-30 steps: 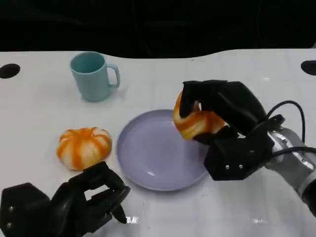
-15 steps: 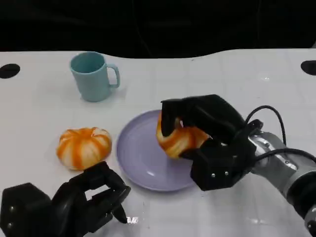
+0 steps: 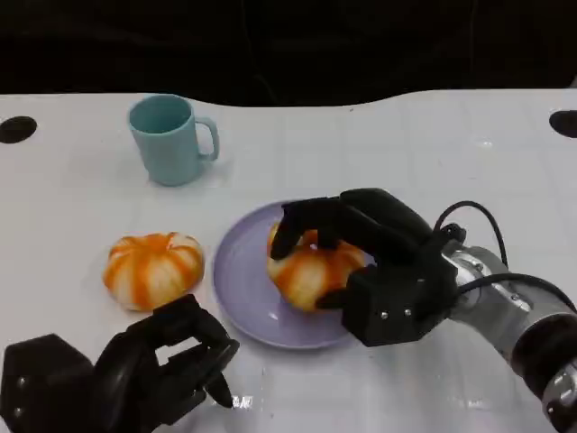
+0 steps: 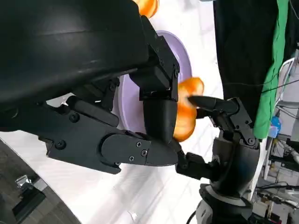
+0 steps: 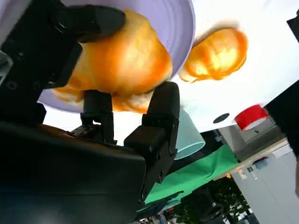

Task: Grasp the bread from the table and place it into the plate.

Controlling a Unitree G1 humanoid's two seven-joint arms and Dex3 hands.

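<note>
Right hand: fingers wrapped over and gripping the bread.
Bread: over the plate, right of centre, inside the hand's grasp.
Left hand: curled in, holding nothing, near the surface's front edge.

The white surface had a wavy far edge against darkness. Beyond it hung a green cloth beside a black curtain.
</note>
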